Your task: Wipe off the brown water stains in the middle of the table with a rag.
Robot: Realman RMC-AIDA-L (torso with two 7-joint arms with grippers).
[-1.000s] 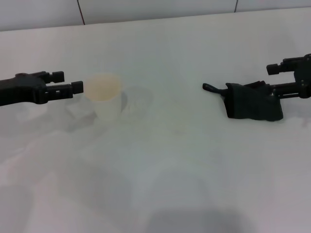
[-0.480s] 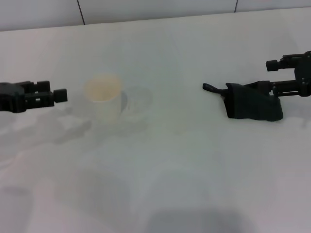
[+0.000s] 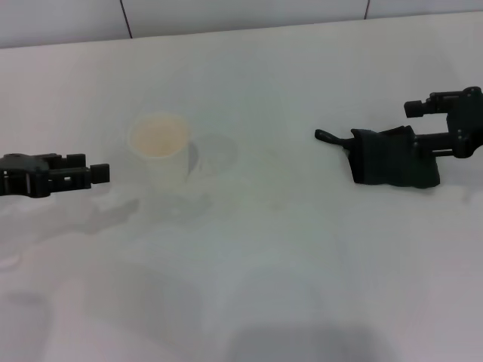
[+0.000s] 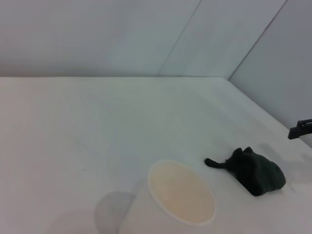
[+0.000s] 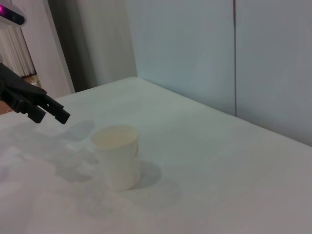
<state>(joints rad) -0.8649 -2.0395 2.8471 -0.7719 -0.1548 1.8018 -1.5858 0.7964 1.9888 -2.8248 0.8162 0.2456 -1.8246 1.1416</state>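
The black wadded rag (image 3: 392, 160) lies on the white table (image 3: 264, 271) at the right, its small tab pointing left; it also shows in the left wrist view (image 4: 256, 171). My right gripper (image 3: 413, 124) is open at the rag's right end, both fingers in the air above it. My left gripper (image 3: 92, 170) is open and empty at the left, apart from a pale cup (image 3: 160, 152). No orange-brown stain shows in any view.
The pale cup stands upright left of centre, with a tan inside, and also shows in the left wrist view (image 4: 181, 201) and the right wrist view (image 5: 117, 155). Dark seams run up the wall behind the table's far edge.
My left gripper has drawn back from the cup, leftward and toward the front. The cup and the rag stay put. My right gripper has barely moved.
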